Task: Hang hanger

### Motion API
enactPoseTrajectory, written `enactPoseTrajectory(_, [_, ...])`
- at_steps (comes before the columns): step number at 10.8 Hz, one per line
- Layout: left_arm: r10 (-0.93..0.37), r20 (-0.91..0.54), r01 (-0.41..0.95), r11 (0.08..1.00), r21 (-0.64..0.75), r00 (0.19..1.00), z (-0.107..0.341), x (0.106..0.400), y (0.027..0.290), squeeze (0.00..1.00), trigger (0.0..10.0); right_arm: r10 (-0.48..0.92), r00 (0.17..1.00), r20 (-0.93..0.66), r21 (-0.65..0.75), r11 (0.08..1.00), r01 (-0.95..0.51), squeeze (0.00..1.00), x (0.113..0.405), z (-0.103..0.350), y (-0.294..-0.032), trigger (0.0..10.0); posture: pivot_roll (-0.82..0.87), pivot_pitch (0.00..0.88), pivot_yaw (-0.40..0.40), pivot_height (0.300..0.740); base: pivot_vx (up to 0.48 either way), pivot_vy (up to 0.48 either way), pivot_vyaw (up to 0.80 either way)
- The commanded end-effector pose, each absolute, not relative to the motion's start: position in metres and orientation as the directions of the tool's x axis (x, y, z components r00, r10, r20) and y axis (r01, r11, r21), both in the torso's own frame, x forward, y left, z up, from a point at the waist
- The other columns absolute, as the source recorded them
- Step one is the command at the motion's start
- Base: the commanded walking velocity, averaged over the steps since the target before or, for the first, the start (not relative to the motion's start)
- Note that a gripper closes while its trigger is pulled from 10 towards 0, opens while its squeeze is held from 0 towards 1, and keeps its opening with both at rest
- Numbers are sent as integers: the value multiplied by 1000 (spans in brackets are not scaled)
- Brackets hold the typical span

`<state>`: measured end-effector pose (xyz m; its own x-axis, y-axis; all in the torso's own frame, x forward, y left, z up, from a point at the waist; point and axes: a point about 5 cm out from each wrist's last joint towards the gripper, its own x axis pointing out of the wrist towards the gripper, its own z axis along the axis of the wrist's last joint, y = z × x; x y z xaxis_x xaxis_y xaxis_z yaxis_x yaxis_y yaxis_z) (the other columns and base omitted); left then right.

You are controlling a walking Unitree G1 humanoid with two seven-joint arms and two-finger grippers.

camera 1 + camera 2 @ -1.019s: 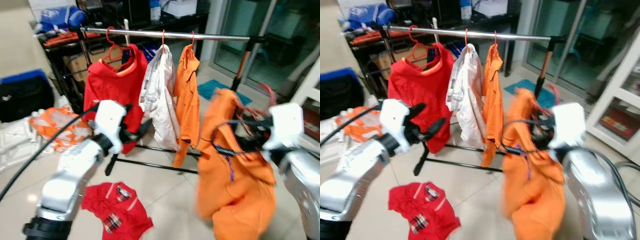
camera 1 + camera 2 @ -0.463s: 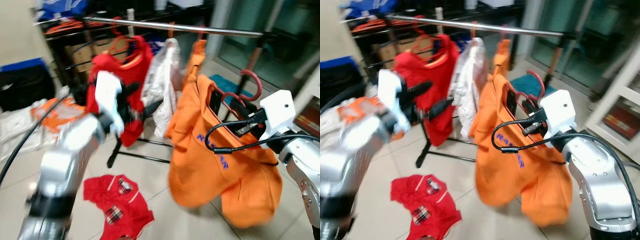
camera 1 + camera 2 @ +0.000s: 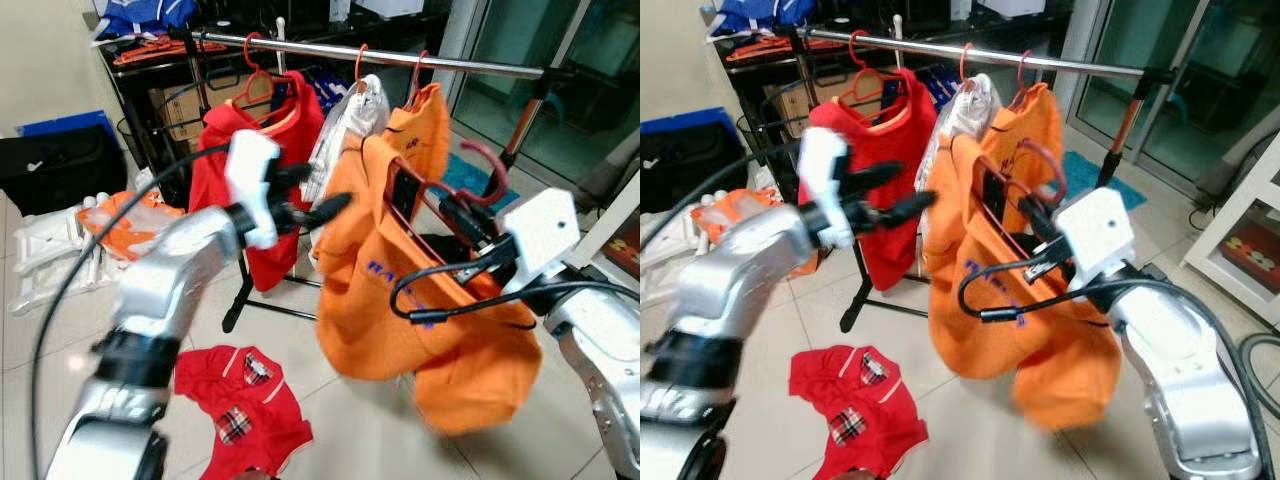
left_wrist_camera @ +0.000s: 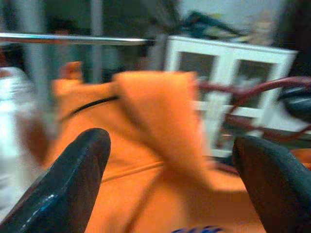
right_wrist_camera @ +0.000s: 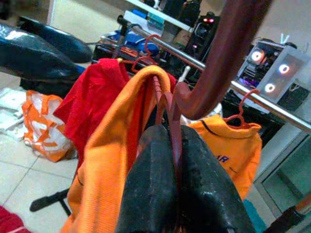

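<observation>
Right gripper [image 5: 170,165] jaws clamped on the red hanger [image 3: 487,172] carrying an orange shirt [image 3: 400,300] (blue lettering, unreadable); left gripper [image 3: 318,195] jaws apart beside it.

Red shirt [image 3: 243,405] on tiled floor [image 3: 60,340]

- Orange shirt [image 3: 420,300]: lower hem motion-blurred; blue print on the chest too smeared to read.
- Dark red hanger [image 5: 194,92]: hook runs off the picture's edge in the right wrist view; its shoulders are buried inside the shirt.
- Right gripper [image 5: 177,160]: fingers cut off by the picture's edge; in the head views they show beside the white wrist housing.
- Left wrist view: whole scene blurred; the left gripper [image 4: 170,160] fingers [image 4: 73,179] are cut off at the corners.
- Clothes rail [image 3: 400,58]: far upright partly hidden behind the shirt.
- Red garment on the floor [image 3: 240,405]: bottom edge cropped.
</observation>
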<state>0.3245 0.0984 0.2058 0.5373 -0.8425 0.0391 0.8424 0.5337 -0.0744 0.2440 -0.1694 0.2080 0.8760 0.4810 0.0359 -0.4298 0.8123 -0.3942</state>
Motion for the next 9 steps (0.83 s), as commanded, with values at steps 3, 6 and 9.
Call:
enactPoseTrajectory(3, [-877,26,877,478,-40,480,208,330,86,0,10000,483,870,102,-463,797,-388,0,239,219,-162,10000,-172,0,43,740,0,0,0])
enactPoseTrajectory(6, [-797,1,796,604,49,604,203,349,86,0,10000,476,872,115,-454,806,-381,0,237,218,-159,10000,-175,0,55,740,0,0,0])
enactPoseTrajectory(9, [-781,14,781,625,17,624,198,357,79,0,9725,486,865,122,-450,804,-388,0,237,219,-155,10000,-176,0,52,740,0,0,0])
